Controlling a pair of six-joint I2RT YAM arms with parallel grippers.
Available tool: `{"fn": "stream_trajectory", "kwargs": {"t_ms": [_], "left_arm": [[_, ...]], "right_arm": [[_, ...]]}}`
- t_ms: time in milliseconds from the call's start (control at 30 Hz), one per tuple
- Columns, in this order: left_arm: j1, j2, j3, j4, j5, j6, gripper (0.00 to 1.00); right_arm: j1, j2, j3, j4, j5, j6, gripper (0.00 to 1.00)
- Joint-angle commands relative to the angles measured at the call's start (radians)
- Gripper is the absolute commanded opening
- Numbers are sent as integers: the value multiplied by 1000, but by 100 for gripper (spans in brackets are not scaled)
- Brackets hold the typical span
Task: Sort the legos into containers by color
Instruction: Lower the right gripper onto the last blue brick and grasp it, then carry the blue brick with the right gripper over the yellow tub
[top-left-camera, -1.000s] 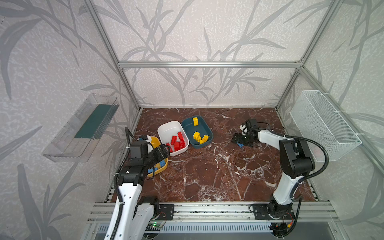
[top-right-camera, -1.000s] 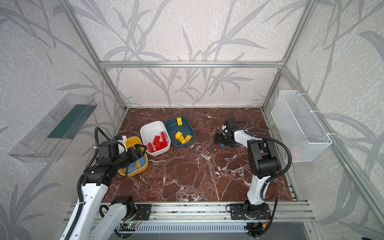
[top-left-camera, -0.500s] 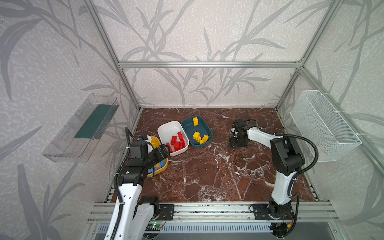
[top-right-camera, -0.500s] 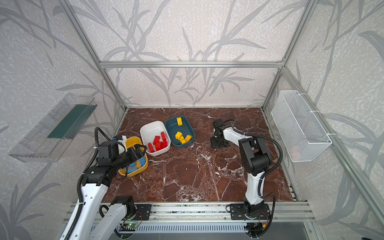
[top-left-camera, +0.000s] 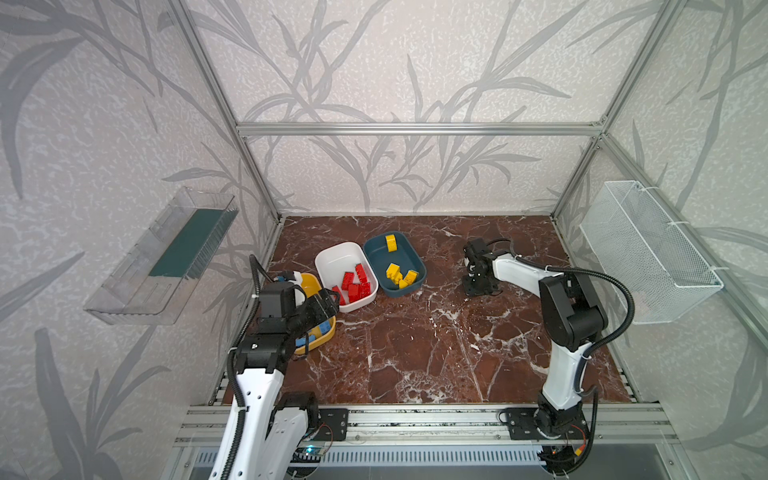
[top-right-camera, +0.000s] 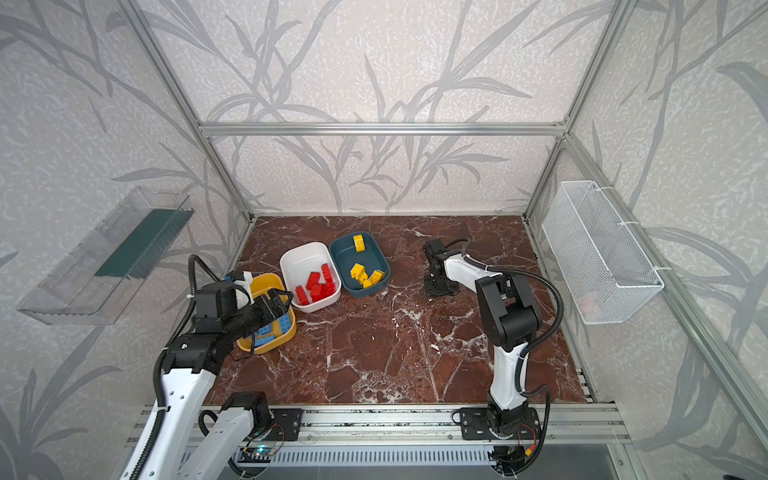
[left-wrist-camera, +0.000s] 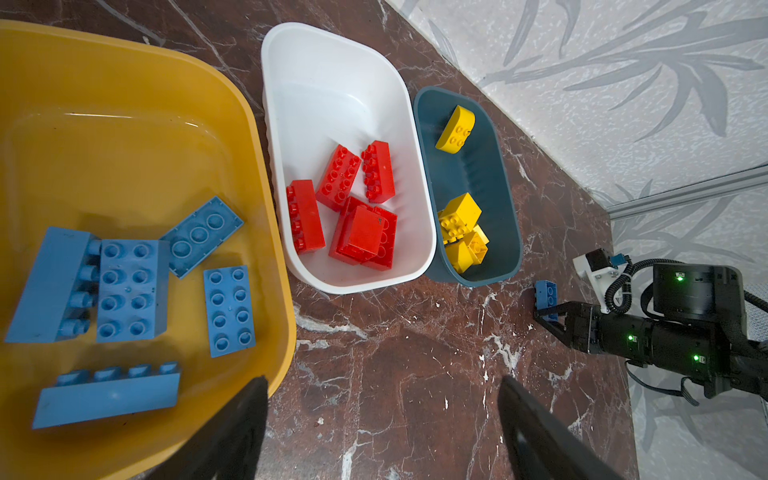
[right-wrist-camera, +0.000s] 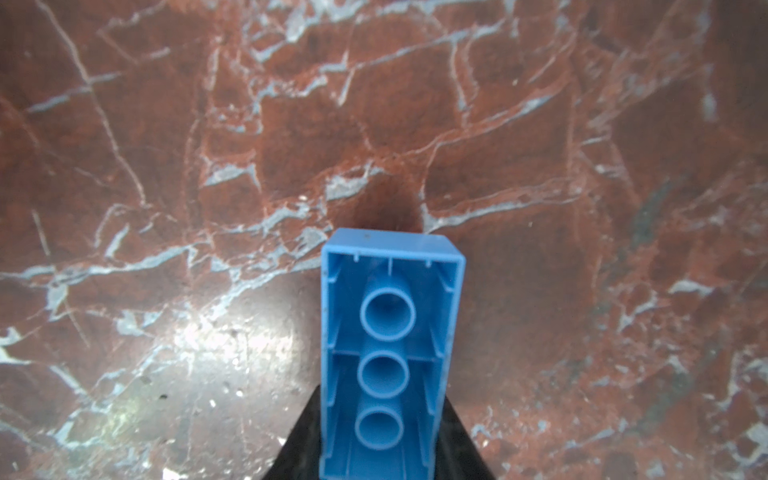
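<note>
Bright even light, glare on marble tabletop (right-wrist-camera: 216, 336), wrist-view edges seemingly soft

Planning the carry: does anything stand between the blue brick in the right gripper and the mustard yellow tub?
The dark teal plastic tub and white plastic tub sit on the straight line, and the open left gripper hangs over the rim of the mustard tub.

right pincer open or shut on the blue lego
Shut: the right pincer clamps the blue lego between its black fingers, hollow underside facing the wrist camera.
</note>
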Motion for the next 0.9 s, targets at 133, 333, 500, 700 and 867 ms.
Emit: {"fn": "stream_trajectory", "kwargs": {"t_ms": [133, 333, 500, 700, 867], "left_arm": [[-6, -29, 149, -28, -39, -20, 86], [-6, -22, 312, -9, -51, -48, 87], [-6, -15, 434, -37, -101, -58, 89], [-6, -37, 472, -70, -195, -92, 99], [-8, -47, 471, -94, -191, -100, 99]], "right_arm": [[112, -186, 11, -25, -160, -3, 26], [282, -236, 73, 17, -305, 30, 25], [411, -157, 189, 86, -387, 97, 23], [561, 70, 424, 184, -415, 159, 23], [621, 236, 610, 203, -437, 206, 23]]}}
